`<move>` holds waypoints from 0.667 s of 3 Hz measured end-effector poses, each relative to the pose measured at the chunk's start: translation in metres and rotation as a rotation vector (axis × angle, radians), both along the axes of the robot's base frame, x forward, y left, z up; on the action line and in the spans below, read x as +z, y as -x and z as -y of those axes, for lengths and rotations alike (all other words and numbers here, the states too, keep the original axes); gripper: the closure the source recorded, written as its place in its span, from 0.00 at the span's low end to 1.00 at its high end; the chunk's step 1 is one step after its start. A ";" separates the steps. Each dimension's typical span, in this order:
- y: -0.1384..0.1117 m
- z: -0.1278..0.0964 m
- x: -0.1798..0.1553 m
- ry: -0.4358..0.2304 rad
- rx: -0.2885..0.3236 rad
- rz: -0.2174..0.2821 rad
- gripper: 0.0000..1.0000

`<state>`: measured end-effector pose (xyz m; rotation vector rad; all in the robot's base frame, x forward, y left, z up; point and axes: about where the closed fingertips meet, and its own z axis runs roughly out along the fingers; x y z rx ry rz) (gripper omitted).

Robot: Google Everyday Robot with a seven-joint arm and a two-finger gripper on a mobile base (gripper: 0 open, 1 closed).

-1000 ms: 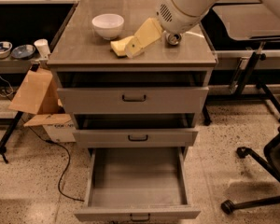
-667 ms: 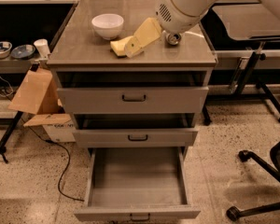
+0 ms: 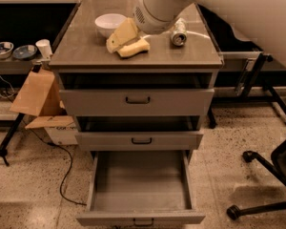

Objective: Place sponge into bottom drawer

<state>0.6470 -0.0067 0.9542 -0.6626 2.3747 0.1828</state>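
Note:
The pale yellow sponge [image 3: 134,48] lies on the grey cabinet top [image 3: 86,51], just in front of a white bowl [image 3: 109,23]. My gripper [image 3: 118,39] reaches down from the upper right and hovers above the sponge. The bottom drawer [image 3: 140,209] is pulled out wide, and its grey tray is bare inside. The two drawers above it are slightly ajar.
A silver can [image 3: 179,32] lies on the cabinet top to the right of my arm. A cardboard box [image 3: 38,97] and a cable are on the floor at left. A shelf at left holds small bowls [image 3: 2,49]. Chair legs [image 3: 262,175] are at lower right.
The view has not moved, and the cabinet sits where it was. The gripper has moved left above the sponge on the cabinet top, and the sponge now shows more at its right.

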 end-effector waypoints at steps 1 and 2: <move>-0.040 -0.035 -0.009 -0.065 -0.081 0.060 0.00; -0.041 -0.036 -0.005 -0.110 -0.135 0.053 0.00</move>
